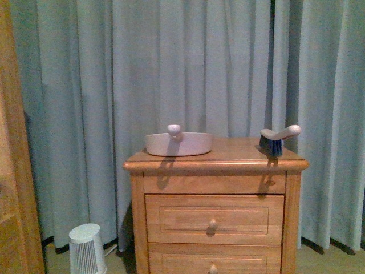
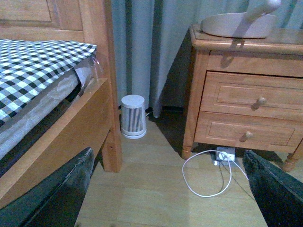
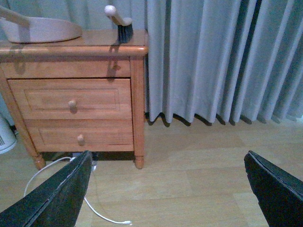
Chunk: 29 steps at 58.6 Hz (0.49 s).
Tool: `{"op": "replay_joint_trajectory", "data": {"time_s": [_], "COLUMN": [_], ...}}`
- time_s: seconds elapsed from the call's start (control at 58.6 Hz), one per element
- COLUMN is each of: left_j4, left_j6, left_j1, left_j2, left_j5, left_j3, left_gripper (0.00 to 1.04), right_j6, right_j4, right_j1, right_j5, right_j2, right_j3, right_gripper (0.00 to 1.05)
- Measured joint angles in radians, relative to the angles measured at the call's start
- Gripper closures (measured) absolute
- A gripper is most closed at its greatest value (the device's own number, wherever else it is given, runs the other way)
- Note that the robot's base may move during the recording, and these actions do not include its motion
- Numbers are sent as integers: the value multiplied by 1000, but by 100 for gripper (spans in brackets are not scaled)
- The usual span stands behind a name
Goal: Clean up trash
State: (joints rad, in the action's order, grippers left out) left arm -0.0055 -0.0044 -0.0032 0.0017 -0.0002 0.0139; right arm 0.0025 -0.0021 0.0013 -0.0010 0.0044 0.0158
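Front view and both wrist views show no trash, so its place cannot be told and nothing is judged done. On the nightstand (image 1: 228, 157) the dustpan (image 1: 178, 144) lies unused, the brush (image 1: 278, 138) at its 3 o'clock. High over the floor (image 2: 156, 208), the left pincer (image 2: 166, 153) and right pincer (image 3: 167, 153) are held spread wide, empty.

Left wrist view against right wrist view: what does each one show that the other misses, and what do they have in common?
Only the left wrist view shows the bed with its checked cover. Only the right wrist view shows the brush standing on the nightstand's top. Both show the nightstand with its two drawers, the dustpan on it, the white cable on the floor below, and the curtain behind.
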Motion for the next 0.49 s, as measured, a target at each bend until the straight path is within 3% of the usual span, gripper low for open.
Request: {"op": "replay_joint_trajectory", "data": {"time_s": [0.495], "left_j4": [0], "left_j6": [0], "left_j1": [0], "left_j2": [0], "left_j5": [0], "left_j3": [0], "left_gripper": [8], "right_j6": [0], "right_j4": [0], "right_j1": [0], "right_j5": [0], "right_j2": [0], "right_j3": [0], "right_gripper": [7]}}
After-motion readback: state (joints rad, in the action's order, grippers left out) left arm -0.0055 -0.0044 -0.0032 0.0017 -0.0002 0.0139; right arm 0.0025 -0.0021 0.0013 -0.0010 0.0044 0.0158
